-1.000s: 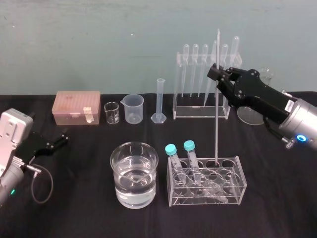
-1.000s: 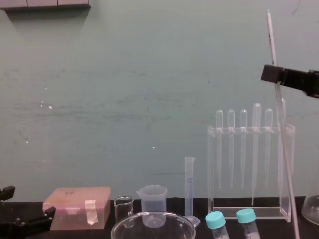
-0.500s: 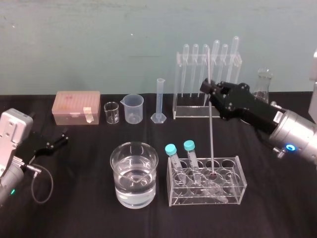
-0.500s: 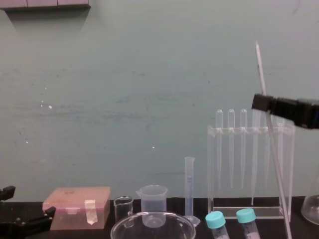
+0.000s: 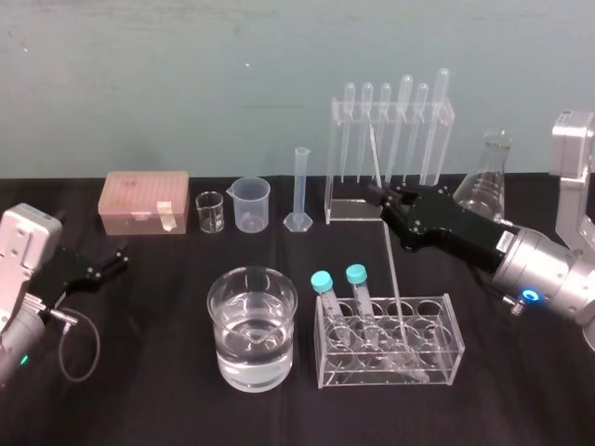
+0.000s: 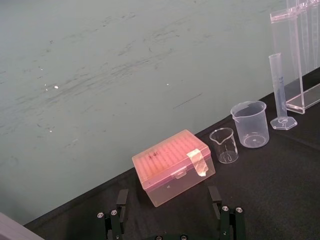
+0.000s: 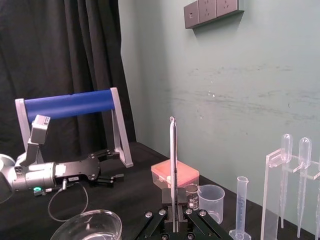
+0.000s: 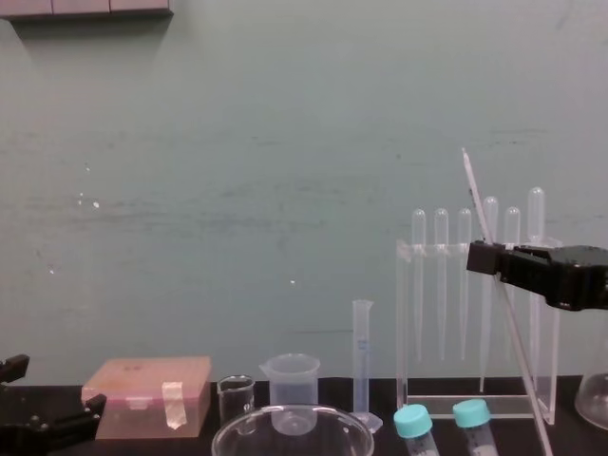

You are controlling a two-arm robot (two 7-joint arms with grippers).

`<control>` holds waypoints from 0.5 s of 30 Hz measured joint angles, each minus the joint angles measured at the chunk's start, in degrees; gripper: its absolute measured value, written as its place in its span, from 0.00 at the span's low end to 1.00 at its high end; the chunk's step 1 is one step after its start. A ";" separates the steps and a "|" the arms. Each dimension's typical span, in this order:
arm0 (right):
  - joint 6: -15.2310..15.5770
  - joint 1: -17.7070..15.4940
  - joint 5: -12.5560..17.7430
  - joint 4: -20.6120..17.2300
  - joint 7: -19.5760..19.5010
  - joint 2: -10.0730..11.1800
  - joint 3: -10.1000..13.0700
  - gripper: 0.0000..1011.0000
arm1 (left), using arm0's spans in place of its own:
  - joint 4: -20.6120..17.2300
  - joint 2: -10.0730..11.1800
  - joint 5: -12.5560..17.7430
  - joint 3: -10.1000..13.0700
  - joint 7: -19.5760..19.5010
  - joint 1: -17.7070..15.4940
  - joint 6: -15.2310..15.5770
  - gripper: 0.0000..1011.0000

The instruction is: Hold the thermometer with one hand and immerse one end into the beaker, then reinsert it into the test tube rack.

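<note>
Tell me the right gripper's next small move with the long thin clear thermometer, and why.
Probably open the right gripper and release: the thermometer it clamps stands, leaning, through a hole in the low clear acrylic test tube rack. The left gripper sits parked, open, at left.

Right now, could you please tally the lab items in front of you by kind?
Pipettes: 6
Beakers: 3
Capped tubes: 2
Racks: 2
Graduated cylinder: 1
Conical flask: 1
Thermometer: 1
Pink box: 1
Total: 17
</note>
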 joint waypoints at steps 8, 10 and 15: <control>0.06 0.12 -0.60 0.54 -0.11 -0.46 0.12 0.05 | 0.00 0.00 0.00 0.00 0.00 0.00 0.00 1.00; 0.06 0.12 -0.60 0.54 -0.12 -0.44 0.12 0.05 | 0.00 0.00 0.00 0.00 0.00 0.00 0.00 1.00; 0.10 0.10 -0.60 0.52 -0.15 -0.42 0.11 0.05 | 0.00 0.00 0.00 0.00 0.00 0.00 0.00 1.00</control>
